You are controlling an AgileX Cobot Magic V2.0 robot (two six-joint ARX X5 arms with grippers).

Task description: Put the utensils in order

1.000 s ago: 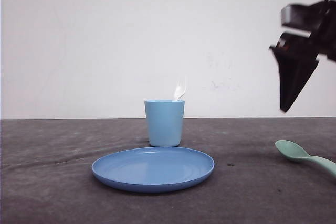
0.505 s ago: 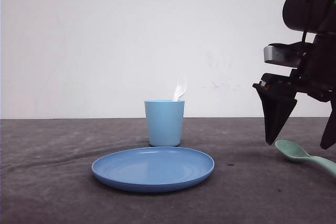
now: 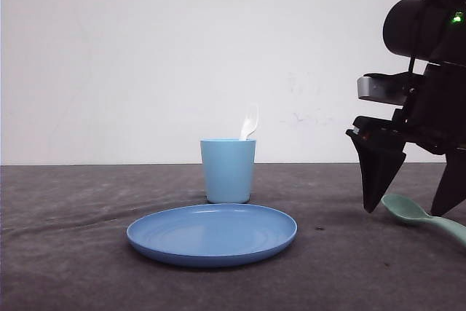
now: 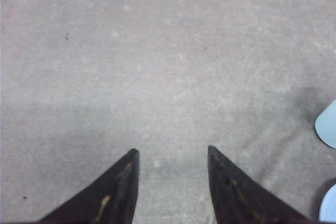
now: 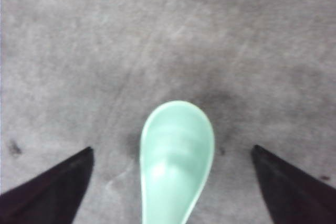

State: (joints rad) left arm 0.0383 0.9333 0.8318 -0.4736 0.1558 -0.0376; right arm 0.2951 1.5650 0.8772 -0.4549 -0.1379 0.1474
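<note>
A: Starting nearest the camera, what do you count?

B: One round blue plate lies flat at the front of the dark grey table. Level with it, off to the right, is one mint-green spoon, lying on the cloth with its bowl pointing toward the plate and its handle running off the right edge.

A: And behind the plate?

B: One light blue cup, standing upright just behind the plate's far rim. One white fork stands in it, its top poking above the rim and leaning slightly right. So two utensils, one cup, one plate.

A: Where is the spoon against the right gripper?

B: The right gripper is low over the spoon, its two dark fingers spread wide, one on each side of the bowl end. In the right wrist view the spoon's bowl sits midway between the fingertips, with bare cloth on both sides; neither finger touches it.

A: The left gripper?

B: In the left wrist view the left gripper has its fingers parted over bare cloth, holding nothing. Pale blue edges show at one side there; I cannot tell which object they belong to.
</note>
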